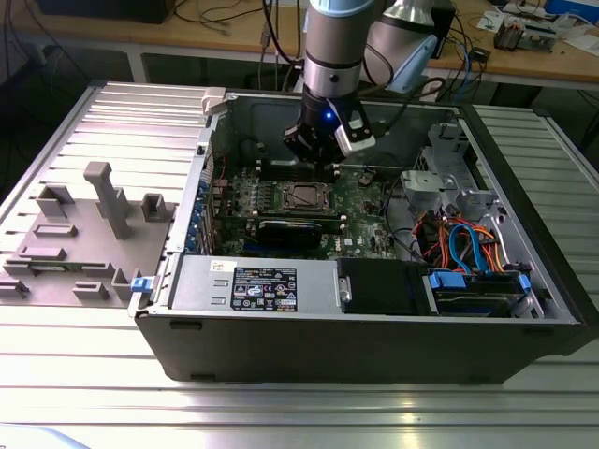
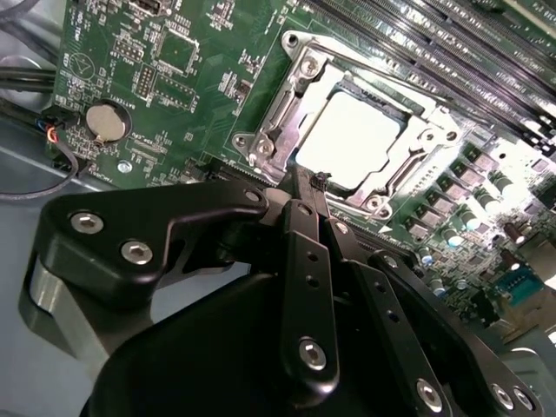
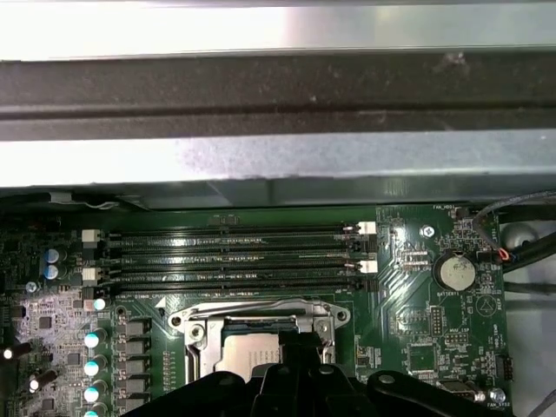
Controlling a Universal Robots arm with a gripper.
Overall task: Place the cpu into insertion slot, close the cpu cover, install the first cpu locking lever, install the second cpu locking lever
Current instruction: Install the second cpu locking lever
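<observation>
While the end effector [image 2: 320,178] hangs just above the slot [image 2: 352,139], its fingers pressed together and holding nothing, the cpu [image 2: 349,141] lies seated in that slot on the green board [image 2: 174,69]. The cover [image 2: 278,113] frames the chip, lying flat around it.

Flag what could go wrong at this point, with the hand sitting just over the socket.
1. The hand hangs close above the cpu, which already lies in the insertion slot; a careless descent could press on the chip or its metal frame.
2. The memory slots run right beside the socket, so a sideways drift could knock their white latches.
</observation>
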